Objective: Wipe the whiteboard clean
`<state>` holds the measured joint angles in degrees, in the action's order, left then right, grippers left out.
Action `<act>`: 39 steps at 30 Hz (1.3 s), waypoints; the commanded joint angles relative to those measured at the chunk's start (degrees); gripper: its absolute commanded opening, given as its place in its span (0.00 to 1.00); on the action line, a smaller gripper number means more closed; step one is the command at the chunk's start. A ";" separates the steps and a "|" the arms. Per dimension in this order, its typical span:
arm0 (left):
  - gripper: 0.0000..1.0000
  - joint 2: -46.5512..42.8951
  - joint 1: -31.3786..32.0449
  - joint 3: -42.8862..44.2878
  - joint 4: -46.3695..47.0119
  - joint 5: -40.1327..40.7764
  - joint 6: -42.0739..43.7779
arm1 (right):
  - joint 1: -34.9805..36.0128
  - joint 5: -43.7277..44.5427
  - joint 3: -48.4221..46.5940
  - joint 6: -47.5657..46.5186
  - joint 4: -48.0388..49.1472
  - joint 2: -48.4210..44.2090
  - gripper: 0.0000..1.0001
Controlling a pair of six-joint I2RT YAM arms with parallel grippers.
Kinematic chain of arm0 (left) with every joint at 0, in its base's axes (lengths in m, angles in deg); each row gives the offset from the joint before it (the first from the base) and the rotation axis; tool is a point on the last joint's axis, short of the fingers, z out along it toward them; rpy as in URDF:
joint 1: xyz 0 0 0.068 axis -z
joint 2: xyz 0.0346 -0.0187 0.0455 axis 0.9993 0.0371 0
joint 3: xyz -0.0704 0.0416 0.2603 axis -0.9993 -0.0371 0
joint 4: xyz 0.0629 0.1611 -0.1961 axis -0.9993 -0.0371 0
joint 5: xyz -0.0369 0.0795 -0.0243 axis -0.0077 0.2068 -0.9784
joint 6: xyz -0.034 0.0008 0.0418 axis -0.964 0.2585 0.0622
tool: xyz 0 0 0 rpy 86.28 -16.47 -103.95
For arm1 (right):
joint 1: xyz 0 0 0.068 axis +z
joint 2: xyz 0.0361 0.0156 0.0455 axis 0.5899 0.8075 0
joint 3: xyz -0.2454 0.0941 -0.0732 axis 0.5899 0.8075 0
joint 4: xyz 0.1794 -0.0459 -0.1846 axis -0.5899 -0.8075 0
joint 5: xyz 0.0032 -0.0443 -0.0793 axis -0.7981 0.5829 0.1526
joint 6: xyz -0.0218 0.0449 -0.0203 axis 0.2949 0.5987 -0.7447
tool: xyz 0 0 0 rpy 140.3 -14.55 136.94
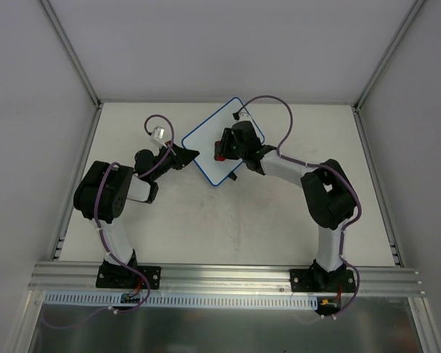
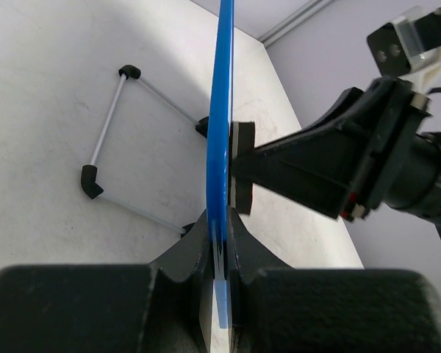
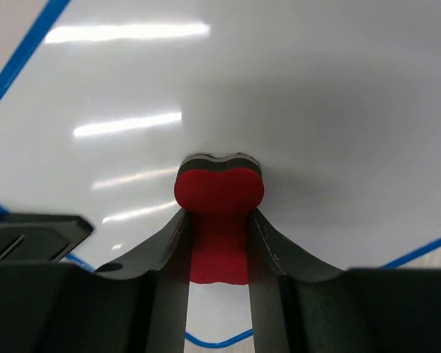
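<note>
The whiteboard (image 1: 206, 147) is a white board with a thin blue rim, turned diagonally at the table's far middle. My left gripper (image 1: 185, 157) is shut on its left edge; in the left wrist view the blue rim (image 2: 220, 132) stands edge-on between the fingers (image 2: 185, 246). My right gripper (image 1: 222, 149) is shut on the red bone-shaped eraser (image 3: 219, 193), whose dark felt end presses against the white face (image 3: 316, 95). The right arm (image 2: 338, 158) shows beyond the board. No scribbles show on the visible face.
The board's wire stand with black feet (image 2: 92, 180) rests on the white table (image 1: 228, 220). Grey walls and an aluminium frame (image 1: 73, 55) enclose the table at back and sides. A rail (image 1: 228, 273) runs along the near edge by the arm bases.
</note>
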<state>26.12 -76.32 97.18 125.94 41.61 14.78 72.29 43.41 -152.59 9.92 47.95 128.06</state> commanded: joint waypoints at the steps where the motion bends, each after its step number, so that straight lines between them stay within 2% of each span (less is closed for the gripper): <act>1: 0.00 -1.56 1.37 -0.64 19.60 -4.26 3.72 | 4.46 -8.54 -0.76 -5.17 1.64 0.72 0.00; 9: 0.00 -1.21 1.37 -0.38 19.60 -4.26 3.54 | 5.61 -9.60 0.64 -7.38 2.61 -1.57 0.00; 15: 0.00 -1.12 1.28 -0.20 19.60 -4.44 3.54 | 6.48 -6.71 1.87 -7.56 0.68 -2.19 0.00; 26: 0.00 -1.20 1.28 -0.38 19.60 -4.61 3.63 | 6.66 10.34 2.14 -0.09 -15.22 -0.17 0.00; 34: 0.00 -1.29 1.37 -0.29 19.60 -4.53 3.63 | 6.66 16.41 4.16 4.22 -18.48 -1.22 0.00; 39: 0.00 -1.38 1.37 -0.38 19.60 -4.53 3.72 | 7.19 16.51 7.04 2.74 -15.51 -5.07 0.00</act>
<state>26.10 -76.26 97.18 126.00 41.37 15.09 79.00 56.74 -149.11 12.98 34.64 125.24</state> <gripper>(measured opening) 0.049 0.341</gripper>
